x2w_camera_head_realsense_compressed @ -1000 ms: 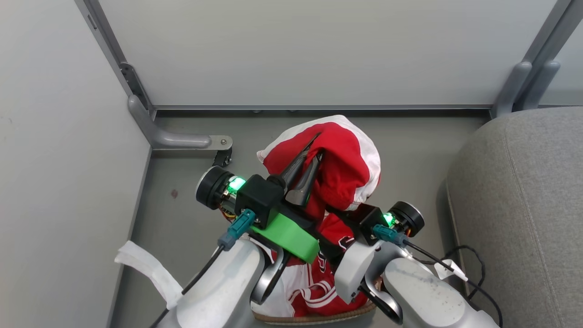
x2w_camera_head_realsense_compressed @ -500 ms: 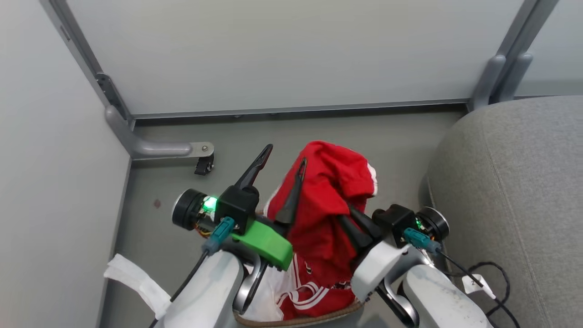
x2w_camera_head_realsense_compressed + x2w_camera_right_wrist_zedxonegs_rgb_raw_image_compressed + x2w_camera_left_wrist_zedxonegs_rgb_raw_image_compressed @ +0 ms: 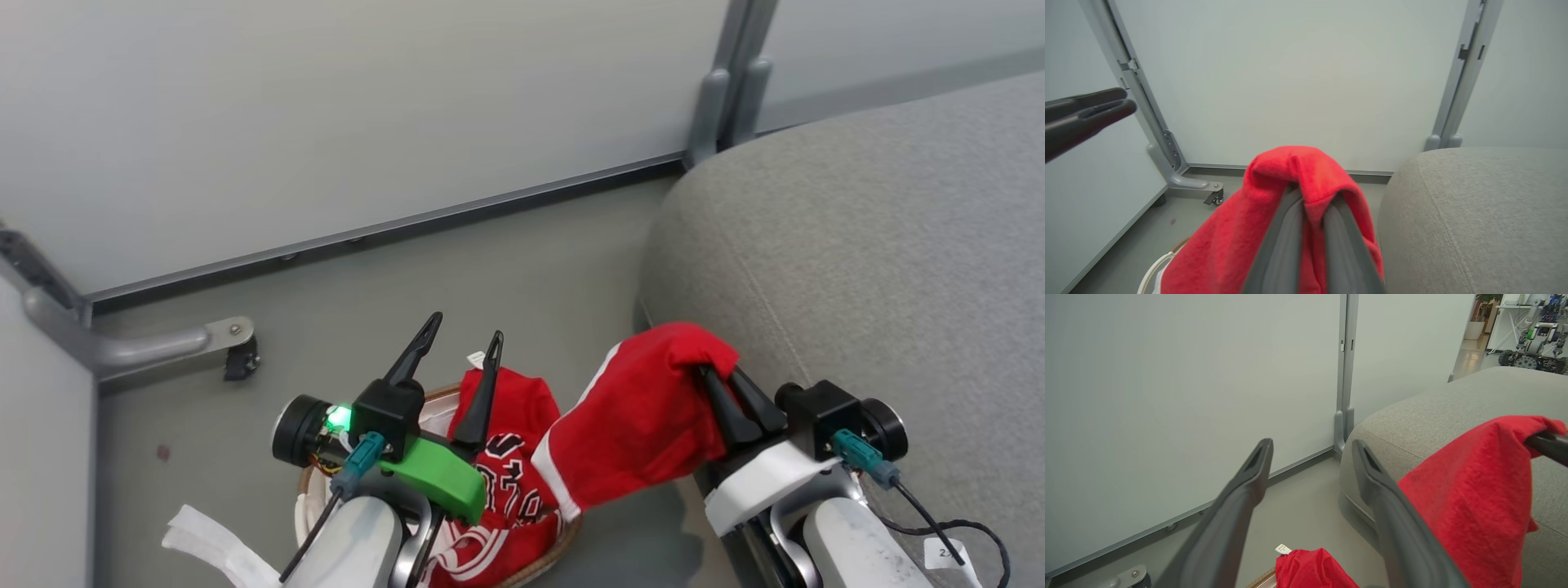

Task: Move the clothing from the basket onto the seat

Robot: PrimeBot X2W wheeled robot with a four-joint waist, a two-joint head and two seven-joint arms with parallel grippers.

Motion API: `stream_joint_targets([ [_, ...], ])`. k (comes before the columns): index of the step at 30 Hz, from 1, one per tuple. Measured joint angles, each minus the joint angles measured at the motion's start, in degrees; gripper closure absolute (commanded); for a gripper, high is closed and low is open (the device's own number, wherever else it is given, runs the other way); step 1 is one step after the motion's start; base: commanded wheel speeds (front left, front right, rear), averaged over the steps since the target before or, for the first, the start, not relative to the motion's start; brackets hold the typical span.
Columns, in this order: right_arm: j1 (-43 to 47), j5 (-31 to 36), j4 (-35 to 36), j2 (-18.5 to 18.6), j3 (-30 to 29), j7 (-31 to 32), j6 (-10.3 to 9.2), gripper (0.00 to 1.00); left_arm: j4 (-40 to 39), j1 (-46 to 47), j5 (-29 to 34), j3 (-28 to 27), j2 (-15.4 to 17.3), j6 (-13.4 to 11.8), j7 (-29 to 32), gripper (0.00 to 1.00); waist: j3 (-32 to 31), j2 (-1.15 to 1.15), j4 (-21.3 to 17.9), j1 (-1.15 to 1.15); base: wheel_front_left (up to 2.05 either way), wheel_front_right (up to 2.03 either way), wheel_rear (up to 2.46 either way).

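Right gripper (image 3: 723, 382) pinches red garment (image 3: 633, 429) beside seat (image 3: 865, 245) edge.

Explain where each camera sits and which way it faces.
Head view: on the head, looking down at the basket and seat; shows forearms, open left gripper, right gripper shut on a red garment.
Left wrist view: on the left wrist, looking along its spread fingers toward the wall panel and seat.
Right wrist view: on the right wrist, looking along its closed fingers, wrapped in the red garment, toward the wall panel.
Shared: both wrist views show red garment and seat.
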State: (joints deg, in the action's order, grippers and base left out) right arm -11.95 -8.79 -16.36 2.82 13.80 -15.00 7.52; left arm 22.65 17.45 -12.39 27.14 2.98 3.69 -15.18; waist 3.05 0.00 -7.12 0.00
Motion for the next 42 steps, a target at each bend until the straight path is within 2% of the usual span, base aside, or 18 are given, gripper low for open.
stream_joint_targets([
  [6,0.78,0.75,2.86,0.02,-3.79,0.00,0.00,1.00,-0.64,-0.58,1.31,-2.59,-0.07,0.62,0.01,0.00,0.37,0.00,-7.85,0.00,0.00,0.00,0.00],
  [12,0.76,1.35,5.30,0.08,-10.16,0.00,0.00,1.00,-0.49,-0.64,2.50,-2.59,-0.12,1.87,0.01,0.00,1.26,0.00,-15.73,0.00,0.00,0.00,0.00],
  [19,-3.33,5.38,7.73,0.15,-14.36,0.00,0.01,1.00,-0.51,0.47,3.04,-0.83,-0.24,2.80,0.01,0.00,4.28,0.00,-20.84,0.00,0.00,0.00,0.00],
  [23,-9.76,6.98,8.47,1.56,-16.69,0.00,-0.01,1.00,-0.49,1.81,3.90,0.40,-0.21,3.18,0.01,0.00,6.96,0.00,-21.64,0.00,0.00,0.00,0.00],
  [30,-26.24,11.11,6.16,9.01,-19.20,0.00,0.01,1.00,-1.27,5.36,4.70,1.66,2.34,3.45,0.00,0.00,12.90,0.00,-20.38,0.00,0.00,0.00,0.00],
  [35,-37.17,15.12,0.20,13.16,-21.89,-0.09,0.01,1.00,-2.19,8.25,4.22,2.93,3.79,3.60,0.01,0.00,17.91,0.00,-17.32,0.00,0.00,0.00,0.00],
  [42,-46.78,22.71,-9.61,15.25,-31.17,-0.09,0.01,1.00,-3.82,11.70,2.46,5.27,6.22,3.61,0.00,0.00,24.57,0.00,-12.38,0.01,0.00,0.00,0.00],
])
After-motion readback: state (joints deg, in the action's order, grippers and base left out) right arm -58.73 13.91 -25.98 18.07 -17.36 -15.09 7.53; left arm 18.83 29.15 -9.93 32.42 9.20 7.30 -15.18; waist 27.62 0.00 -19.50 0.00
